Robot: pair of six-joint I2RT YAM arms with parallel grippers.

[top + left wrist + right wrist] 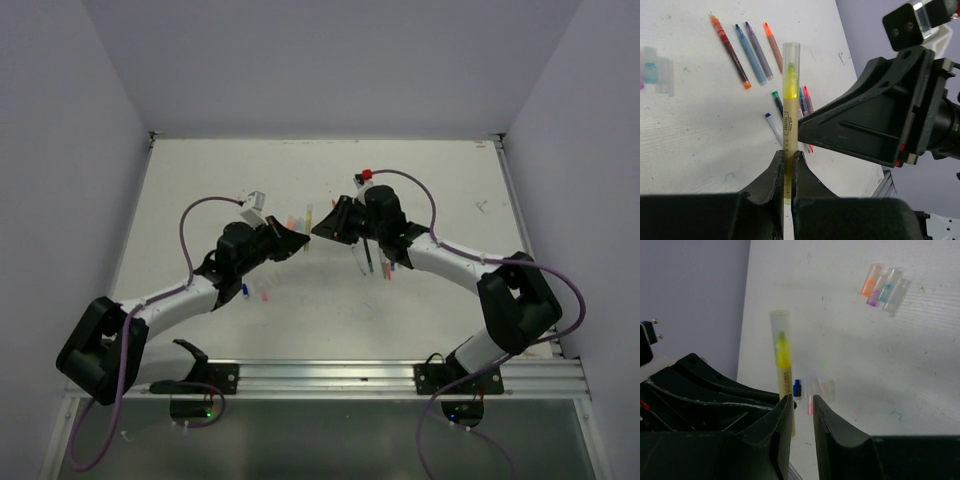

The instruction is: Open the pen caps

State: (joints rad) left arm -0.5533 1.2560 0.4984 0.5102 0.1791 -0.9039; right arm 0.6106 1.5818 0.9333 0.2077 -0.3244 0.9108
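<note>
The left gripper is clamped on the barrel of a yellow highlighter and holds it level above the table. Its clear cap is seated on the highlighter's end, over the yellow tip.

The right gripper stands close beside the highlighter with its jaws apart and nothing between them. In the right wrist view the cap sits just left of that gap, not inside it.

Uncapped pens lie on the table beyond the highlighter, and loose caps lie farther off.

The cap looks light, stiff and smooth, probably a friction fit and likely slippery. The best hold is probably across its round sides beyond the barrel joint, pulling straight along the highlighter. Squeezing too hard could pinch the cap tighter.
</note>
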